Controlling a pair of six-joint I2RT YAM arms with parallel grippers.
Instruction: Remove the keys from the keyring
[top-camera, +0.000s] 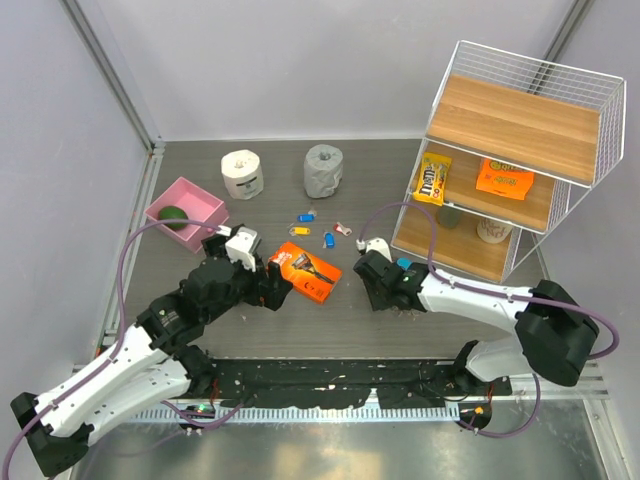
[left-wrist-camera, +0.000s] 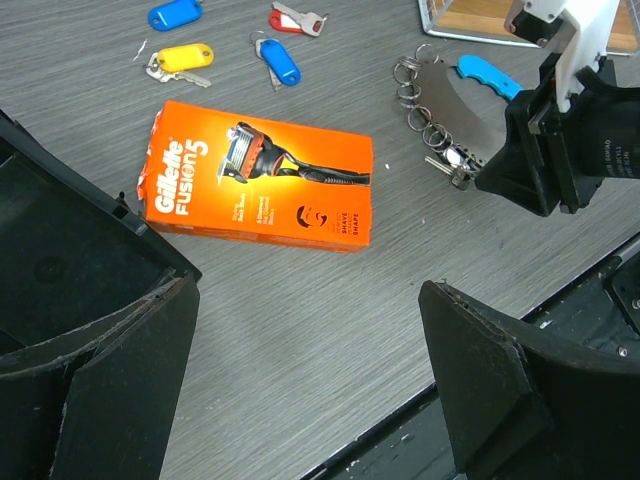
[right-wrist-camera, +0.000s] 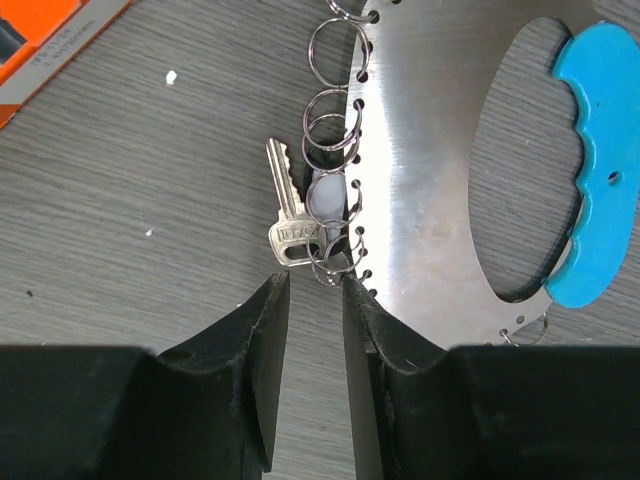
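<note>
R gripper (right-wrist-camera: 315, 288): fingers nearly together, w/ a narrow slit btw them and bare table showing thru. Nothing pinched.
Key (right-wrist-camera: 285, 212): silver, flat on table, just ahead of R fingertips and slightly left in wrist view. Head is toward gripper, blade points away. It hangs on a small split ring at the keyring edge.
Keyring (right-wrist-camera: 430, 170): steel crescent plate w/ a row of holes along one edge, flat on table. Lies ahead of R gripper and off to the right in wrist view. Its near end meets the right-hand finger; touching or not, can't tell.
Blue grip (right-wrist-camera: 598, 160): on far side of the crescent, well right of R fingers.
Split rings (right-wrist-camera: 330, 120): several w/o keys, strung along the holed edge in a line leading away from R fingertips.
L gripper (left-wrist-camera: 308, 290): fingers spread wide, only table btw them.
Razor box (left-wrist-camera: 260, 175): orange Gillette Fusion5, flat, just ahead of L gripper and a bit left of centre.
Tagged keys (left-wrist-camera: 183, 57): blue, yellow, blue and red tags, loose on table beyond the box from L gripper, apart from keyring.
L vs R: keyring and R gripper sit ahead-right of L gripper, past the box's right end.
</note>
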